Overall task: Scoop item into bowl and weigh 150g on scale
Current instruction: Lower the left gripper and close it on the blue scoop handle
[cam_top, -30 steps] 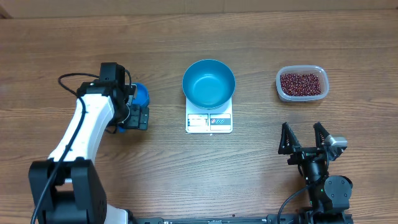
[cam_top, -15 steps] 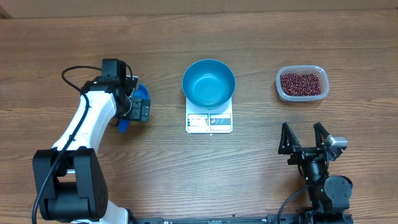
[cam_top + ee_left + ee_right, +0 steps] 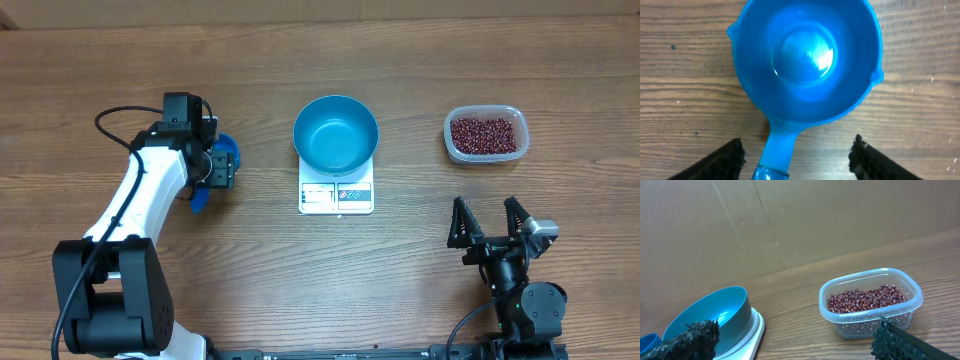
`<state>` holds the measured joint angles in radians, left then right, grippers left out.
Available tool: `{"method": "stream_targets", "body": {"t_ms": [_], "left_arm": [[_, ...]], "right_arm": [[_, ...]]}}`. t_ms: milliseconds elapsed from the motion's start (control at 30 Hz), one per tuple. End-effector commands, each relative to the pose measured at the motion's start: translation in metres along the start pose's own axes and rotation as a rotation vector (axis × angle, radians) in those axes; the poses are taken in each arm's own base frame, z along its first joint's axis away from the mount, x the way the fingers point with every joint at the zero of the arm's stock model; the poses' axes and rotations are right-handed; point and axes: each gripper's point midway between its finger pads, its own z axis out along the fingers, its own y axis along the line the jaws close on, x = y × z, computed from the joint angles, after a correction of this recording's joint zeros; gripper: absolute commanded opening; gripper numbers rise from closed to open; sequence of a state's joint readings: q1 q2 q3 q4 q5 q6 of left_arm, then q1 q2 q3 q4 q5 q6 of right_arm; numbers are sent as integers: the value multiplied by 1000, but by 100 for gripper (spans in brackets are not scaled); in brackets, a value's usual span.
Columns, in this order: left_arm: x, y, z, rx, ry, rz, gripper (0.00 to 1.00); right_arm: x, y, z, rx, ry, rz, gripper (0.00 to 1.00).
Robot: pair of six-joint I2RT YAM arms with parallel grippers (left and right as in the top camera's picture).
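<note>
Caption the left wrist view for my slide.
Empty blue scoop on wooden table, handle between the left gripper's open fingers.

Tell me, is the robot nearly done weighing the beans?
Barely started. Done: the round deep blue bowl sits empty on the flat white square scale. In hand: the left pincer straddles the handle of the small blue plastic scoop, not yet gripping. Left: all the dark red-brown beans lie in the clear plastic tub, unscooped and unweighed.
</note>
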<state>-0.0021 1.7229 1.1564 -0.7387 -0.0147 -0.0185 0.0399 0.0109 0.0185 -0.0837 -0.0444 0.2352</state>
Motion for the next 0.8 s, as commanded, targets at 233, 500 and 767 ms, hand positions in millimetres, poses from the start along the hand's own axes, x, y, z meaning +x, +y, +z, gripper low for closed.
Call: {"method": "stream_targets", "body": {"t_ms": [233,500,767], "left_arm": [[3,-4,9,28,4,-31,68],[3,2,15,-9,5,-27,71],[17,-7,42,38,80,-27,72]], "right_arm": [[3,-1,0,2,-1,1,100],[3,-1,0,2,-1,0,100],[3,-1,0,3,-1,1,100]]}}
